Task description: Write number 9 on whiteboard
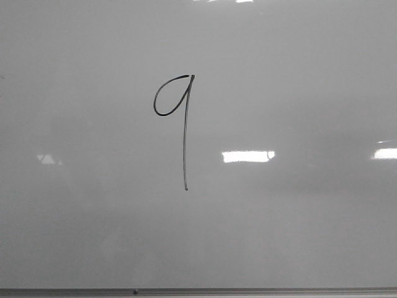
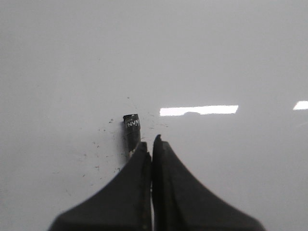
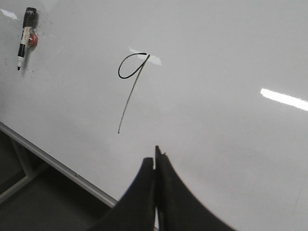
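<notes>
The number 9 (image 1: 184, 124) is drawn in thin black line on the whiteboard (image 1: 298, 74), with a small slanted loop and a long tail. It also shows in the right wrist view (image 3: 129, 91). My right gripper (image 3: 155, 156) is shut and empty, hovering over the board past the tail's end, near the board's frame. My left gripper (image 2: 151, 139) is shut with its jaws pressed together and nothing between them. A black marker end with white lettering (image 2: 131, 129) lies on the board just past its fingertips, partly hidden. Neither gripper shows in the front view.
A marker (image 3: 24, 36) with a white body and black ends lies on the board far from the 9, with a small red thing (image 3: 32, 39) beside it. The grey frame edge (image 3: 57, 166) borders a dark floor. Bright light reflections (image 1: 248, 156) lie on the board.
</notes>
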You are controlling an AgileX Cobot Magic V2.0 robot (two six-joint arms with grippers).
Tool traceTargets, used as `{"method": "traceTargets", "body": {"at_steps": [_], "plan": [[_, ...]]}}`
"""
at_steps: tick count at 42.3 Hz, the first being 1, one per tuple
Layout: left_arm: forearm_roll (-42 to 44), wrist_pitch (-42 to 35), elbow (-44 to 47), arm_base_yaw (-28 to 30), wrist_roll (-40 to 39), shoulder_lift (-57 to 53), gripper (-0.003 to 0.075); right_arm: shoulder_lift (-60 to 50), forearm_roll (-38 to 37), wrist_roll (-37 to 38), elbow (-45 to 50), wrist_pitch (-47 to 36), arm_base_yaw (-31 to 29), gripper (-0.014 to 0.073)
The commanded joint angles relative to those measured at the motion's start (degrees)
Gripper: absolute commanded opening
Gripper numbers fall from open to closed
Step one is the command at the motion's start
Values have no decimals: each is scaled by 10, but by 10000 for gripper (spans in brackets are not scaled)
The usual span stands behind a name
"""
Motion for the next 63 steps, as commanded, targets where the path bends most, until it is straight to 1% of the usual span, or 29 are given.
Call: {"method": "traceTargets", "body": {"at_steps": [1, 6, 15, 16, 24, 29, 63], "plan": [[84, -49, 24, 4, -93, -54, -19, 3, 14, 0, -15, -36, -4, -71], [88, -48, 83, 19, -105, -122, -19, 3, 14, 0, -15, -36, -4, -71], [88, -46, 159, 21, -106, -225, -19, 3, 14, 0, -15, -35, -4, -71], [88, -30, 159, 21, -106, -227, -19, 3, 14, 0, -15, -36, -4, -71], [91, -18, 158, 21, -106, -225, -19, 3, 14, 0, -15, -35, -4, -71], [90, 16, 158, 21, -106, -225, -19, 3, 14, 0, -15, -35, -4, -71], [90, 14, 158, 21, -106, -225, -19, 3, 14, 0, -15, -35, -4, -71]]}}
